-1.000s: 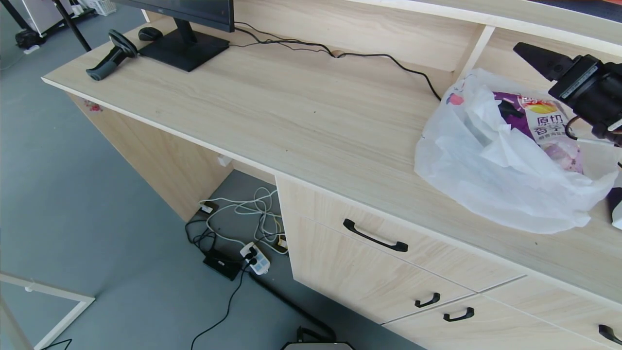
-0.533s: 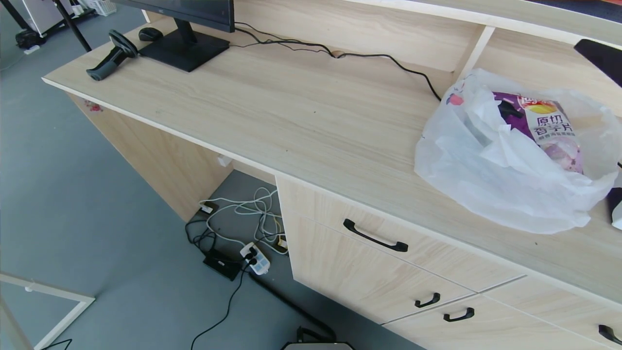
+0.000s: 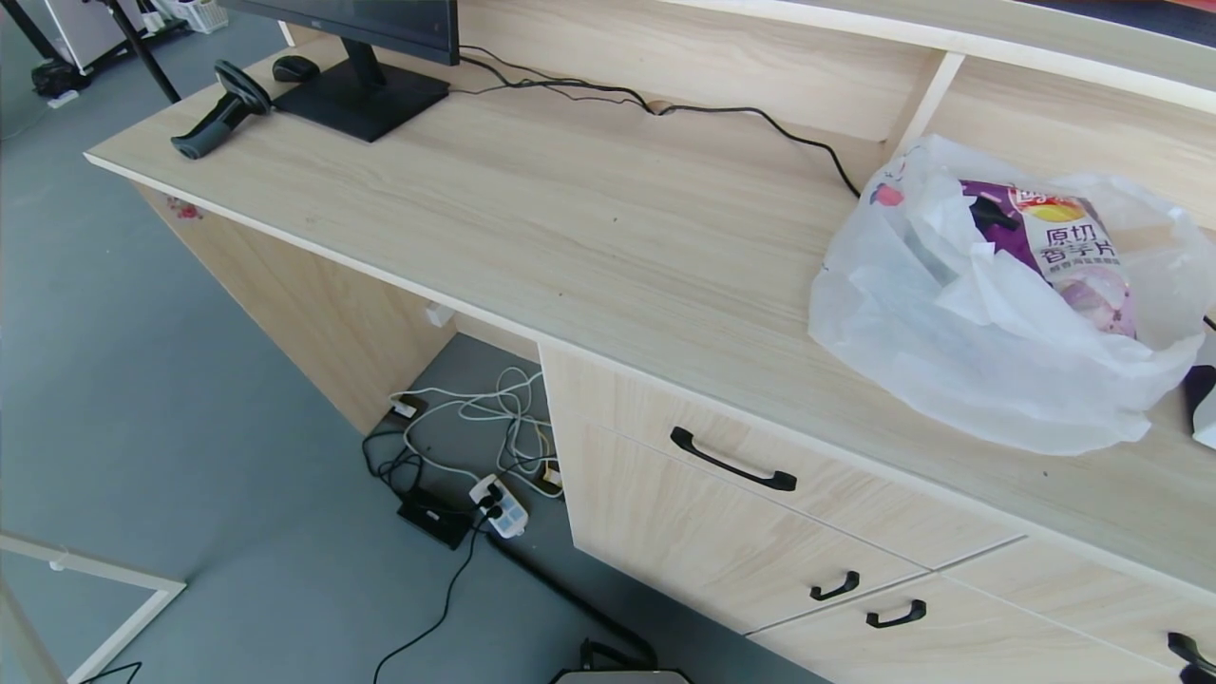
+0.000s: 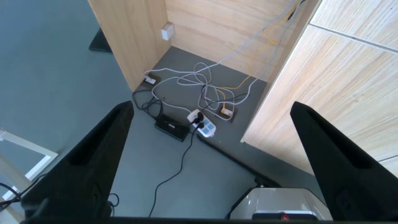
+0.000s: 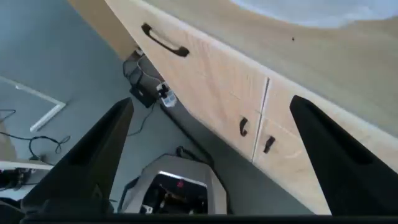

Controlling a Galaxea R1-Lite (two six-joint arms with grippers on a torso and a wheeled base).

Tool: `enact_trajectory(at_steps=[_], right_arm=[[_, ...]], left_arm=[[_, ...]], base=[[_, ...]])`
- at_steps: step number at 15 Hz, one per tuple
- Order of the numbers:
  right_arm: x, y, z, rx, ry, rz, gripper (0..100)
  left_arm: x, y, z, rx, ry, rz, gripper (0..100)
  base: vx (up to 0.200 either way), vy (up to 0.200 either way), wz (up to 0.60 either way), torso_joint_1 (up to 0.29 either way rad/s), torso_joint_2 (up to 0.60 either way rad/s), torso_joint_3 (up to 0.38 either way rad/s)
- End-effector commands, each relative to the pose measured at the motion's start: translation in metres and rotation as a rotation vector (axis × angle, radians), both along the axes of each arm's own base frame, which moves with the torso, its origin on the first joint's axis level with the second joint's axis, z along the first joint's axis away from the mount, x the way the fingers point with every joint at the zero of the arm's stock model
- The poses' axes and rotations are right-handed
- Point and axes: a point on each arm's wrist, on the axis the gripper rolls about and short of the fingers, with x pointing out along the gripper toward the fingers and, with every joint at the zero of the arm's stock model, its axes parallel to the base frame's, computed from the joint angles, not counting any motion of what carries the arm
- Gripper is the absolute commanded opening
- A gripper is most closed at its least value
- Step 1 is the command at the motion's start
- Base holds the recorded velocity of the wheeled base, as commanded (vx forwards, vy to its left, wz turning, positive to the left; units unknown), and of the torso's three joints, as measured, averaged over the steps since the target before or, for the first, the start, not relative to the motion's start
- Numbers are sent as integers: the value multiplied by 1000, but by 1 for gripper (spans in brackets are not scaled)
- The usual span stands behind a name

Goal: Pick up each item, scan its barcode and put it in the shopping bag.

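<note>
A white plastic shopping bag (image 3: 978, 351) slumps on the right of the wooden counter (image 3: 589, 228), its mouth facing up. A purple snack packet (image 3: 1064, 247) lies inside it, partly covered by plastic. The black handheld barcode scanner (image 3: 218, 109) rests at the counter's far left corner. My left gripper (image 4: 211, 106) hangs open over the floor beside the counter, with nothing between its fingers. Held low in front of the drawers, my right gripper (image 5: 211, 102) is also open and empty; a strip of the bag (image 5: 323, 7) lies beyond it.
A monitor stand (image 3: 366, 90) and a mouse (image 3: 294, 66) sit behind the scanner, and a black cable (image 3: 741, 112) runs along the back. A small dark and white item (image 3: 1202, 404) lies at the right edge. Drawers with black handles (image 3: 731, 461) front the counter; a power strip (image 4: 202, 124) lies below.
My right arm, which was above the bag a second ago, has drawn back to the right and out of the head view. The bag and packet stay put.
</note>
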Motion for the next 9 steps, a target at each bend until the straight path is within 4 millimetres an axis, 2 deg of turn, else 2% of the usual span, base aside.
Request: enact_trajectory(at_steps=[1,5,7,9], right_arm=[[-42,-2,-29,-129,-89,-131,100],[-42,-6,-48,-151,-102,-276,100],[-35,-6,-63,-138,-166,-313,100],[-37,-6,-66,-132,-163,-308,100]], left_arm=[[0,0,0,0,1,0,100],[0,0,0,0,3,-2,100],[0,0,0,0,3,0,100],[0,0,0,0,1,0,100]], base=[[0,0,0,0,0,0],[0,0,0,0,0,0],[0,0,0,0,0,0],[0,0,0,0,0,0]])
